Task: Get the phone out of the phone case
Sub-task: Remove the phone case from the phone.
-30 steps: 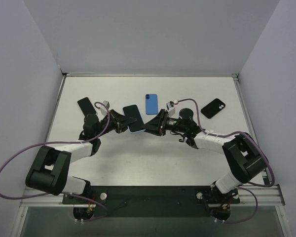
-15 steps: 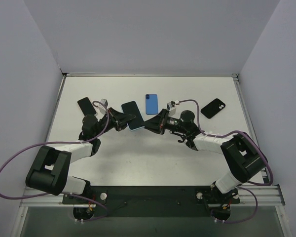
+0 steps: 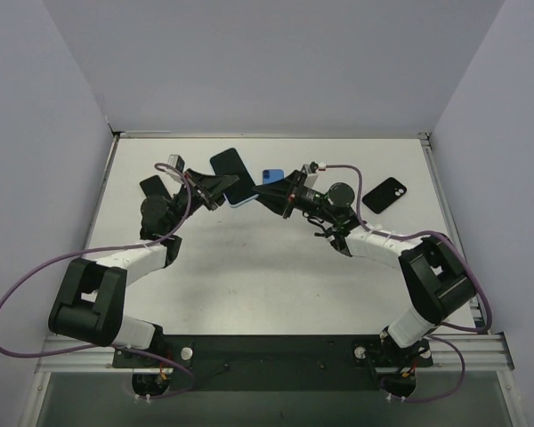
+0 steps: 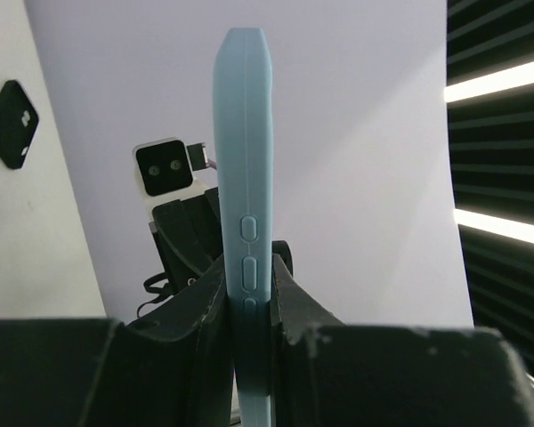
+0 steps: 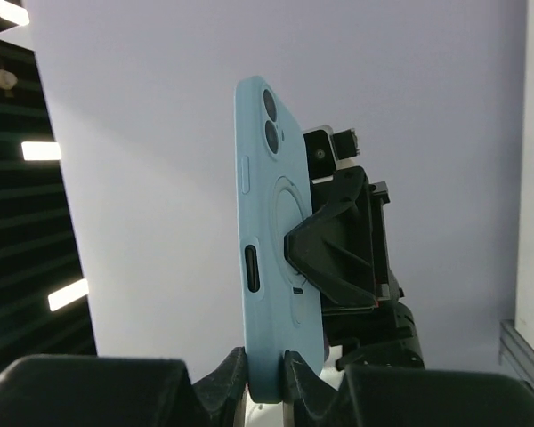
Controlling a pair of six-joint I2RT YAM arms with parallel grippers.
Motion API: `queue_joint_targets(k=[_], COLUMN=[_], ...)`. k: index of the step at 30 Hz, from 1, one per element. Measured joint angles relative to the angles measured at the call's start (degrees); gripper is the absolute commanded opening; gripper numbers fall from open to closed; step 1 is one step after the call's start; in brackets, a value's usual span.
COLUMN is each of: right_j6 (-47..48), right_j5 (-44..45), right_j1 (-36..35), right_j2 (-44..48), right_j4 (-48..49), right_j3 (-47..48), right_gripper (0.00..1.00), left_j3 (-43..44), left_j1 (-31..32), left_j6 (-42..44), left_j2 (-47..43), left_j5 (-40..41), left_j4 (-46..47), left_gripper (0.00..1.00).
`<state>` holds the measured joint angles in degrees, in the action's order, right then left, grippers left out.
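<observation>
The phone (image 3: 231, 166) shows its dark screen and sits in a light blue phone case (image 3: 242, 201), held up off the table between the two arms. My left gripper (image 3: 215, 189) is shut on the case's left edge. In the left wrist view the case (image 4: 246, 178) stands edge-on between the pads of that gripper (image 4: 249, 276), side buttons showing. My right gripper (image 3: 265, 192) is shut on the opposite edge. The right wrist view shows the case's back (image 5: 276, 249) with camera lenses, its lower end pinched in the right gripper (image 5: 265, 360).
A blue phone-shaped item (image 3: 272, 175) lies on the table behind the held phone, partly hidden. A black case (image 3: 384, 194) lies at the far right, and a black phone (image 3: 149, 185) at the far left. Walls close the table on three sides.
Both arms have raised the cased phone off the table and carried it toward the far side. The right gripper has closed on its edge.
</observation>
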<state>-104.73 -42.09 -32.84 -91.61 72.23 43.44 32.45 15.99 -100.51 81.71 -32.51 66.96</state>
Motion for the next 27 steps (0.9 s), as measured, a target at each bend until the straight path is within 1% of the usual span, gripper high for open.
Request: queue_joint_targets(k=[6, 12, 18, 27], right_j6=[-4.4, -6.4, -7.7, -9.6], right_j5=[2.7, 5.2, 7.6, 11.0], right_j1=[0.2, -0.3, -1.2, -2.8], right_j2=[0.0, -0.1, -1.2, -3.2], right_j4=[3.6, 4.8, 5.1, 8.5], right_j3=[4.1, 6.5, 12.3, 18.8], right_gripper=[0.00, 0.00, 0.00, 0.00], left_j3=[6.9, 10.0, 13.7, 17.6], left_j1=[0.0, 0.0, 0.1, 1.9], left_j6=[-0.5, -2.8, -5.4, -6.2], left_j2=[-0.3, -0.4, -1.6, -3.6], left_j5=[0.9, 1.9, 5.6, 11.8], left_j4=[-0.1, -0.8, -1.0, -1.2], left_gripper=[0.00, 0.00, 0.00, 0.00])
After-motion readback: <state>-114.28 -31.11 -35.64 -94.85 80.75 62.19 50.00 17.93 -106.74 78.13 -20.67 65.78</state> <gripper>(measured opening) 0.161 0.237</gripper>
